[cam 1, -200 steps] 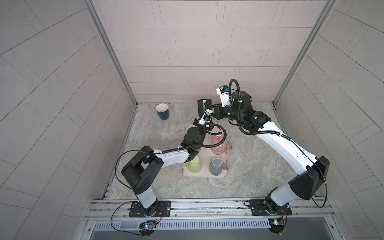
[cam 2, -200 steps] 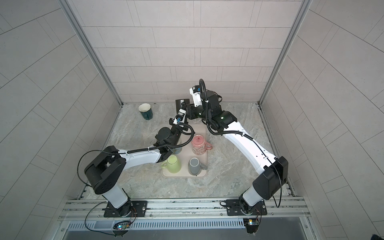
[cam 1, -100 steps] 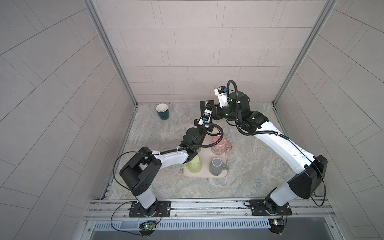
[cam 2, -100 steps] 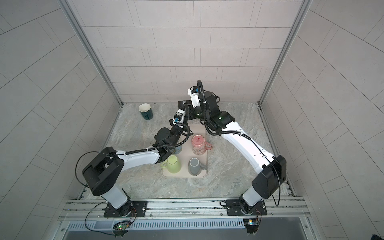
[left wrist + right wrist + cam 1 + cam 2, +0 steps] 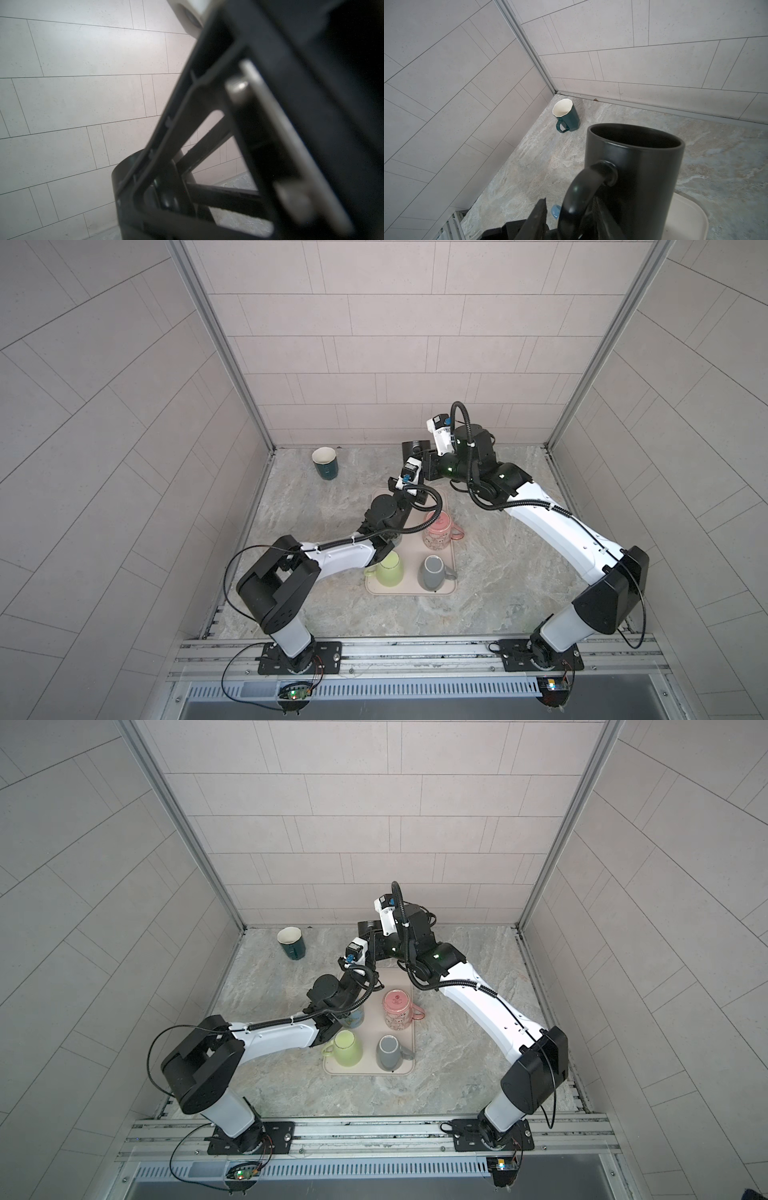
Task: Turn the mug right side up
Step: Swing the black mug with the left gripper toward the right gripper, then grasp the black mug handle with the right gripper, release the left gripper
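Black mug [image 5: 633,176] upright (right arm [image 5: 552,526] outstretched)

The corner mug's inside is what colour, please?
Cream inside the corner mug; clearest in right wrist view.

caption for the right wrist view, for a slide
right hand at the handle of the upright black mug, teal mug in the corner

Tbl [image 5: 498,580]: 1 tray [image 5: 411,590], 1 teal mug [image 5: 326,466].
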You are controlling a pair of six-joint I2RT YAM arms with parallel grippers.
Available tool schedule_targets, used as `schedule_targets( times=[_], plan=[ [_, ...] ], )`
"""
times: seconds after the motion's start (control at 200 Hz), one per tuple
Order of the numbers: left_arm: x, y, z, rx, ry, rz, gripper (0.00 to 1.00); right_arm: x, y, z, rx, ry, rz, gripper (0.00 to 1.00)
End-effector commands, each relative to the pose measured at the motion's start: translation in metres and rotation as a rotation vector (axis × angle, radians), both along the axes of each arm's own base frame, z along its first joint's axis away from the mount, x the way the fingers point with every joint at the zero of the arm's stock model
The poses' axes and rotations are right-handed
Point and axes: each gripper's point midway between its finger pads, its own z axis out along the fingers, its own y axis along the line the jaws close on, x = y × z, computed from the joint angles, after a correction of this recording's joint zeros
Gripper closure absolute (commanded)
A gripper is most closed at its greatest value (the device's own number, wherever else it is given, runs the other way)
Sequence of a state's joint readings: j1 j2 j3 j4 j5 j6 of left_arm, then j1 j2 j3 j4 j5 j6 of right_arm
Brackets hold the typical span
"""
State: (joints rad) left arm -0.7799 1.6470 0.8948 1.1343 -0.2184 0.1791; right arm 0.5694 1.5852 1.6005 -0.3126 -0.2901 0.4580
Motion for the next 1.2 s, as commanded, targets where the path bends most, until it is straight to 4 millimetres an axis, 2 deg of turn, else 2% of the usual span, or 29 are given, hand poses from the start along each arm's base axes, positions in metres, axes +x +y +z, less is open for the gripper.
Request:
schedule_targets(
  times=[0.0,0.525,0.836,0.976,1.196],
  plan=[
    [-0.025,0.012,0.067,-0.144,-0.159,-0.049,1.00,0.006,0.004,0.001,0.009,0.013,-0.017,0.63],
    [-0.026,0.021,0.074,-0.136,-0.206,0.003,1.00,0.015,-0.002,-0.029,-0.070,0.098,-0.080,0.76],
    [-0.027,0.024,0.080,-0.122,-0.230,0.025,1.00,0.017,-0.005,-0.040,-0.102,0.131,-0.099,0.89],
    [-0.026,0.024,0.081,-0.112,-0.238,0.035,1.00,0.016,-0.006,-0.044,-0.112,0.141,-0.101,1.00],
    [-0.024,0.028,0.080,-0.095,-0.240,0.073,1.00,0.016,-0.007,-0.049,-0.114,0.150,-0.090,1.00]
  ],
)
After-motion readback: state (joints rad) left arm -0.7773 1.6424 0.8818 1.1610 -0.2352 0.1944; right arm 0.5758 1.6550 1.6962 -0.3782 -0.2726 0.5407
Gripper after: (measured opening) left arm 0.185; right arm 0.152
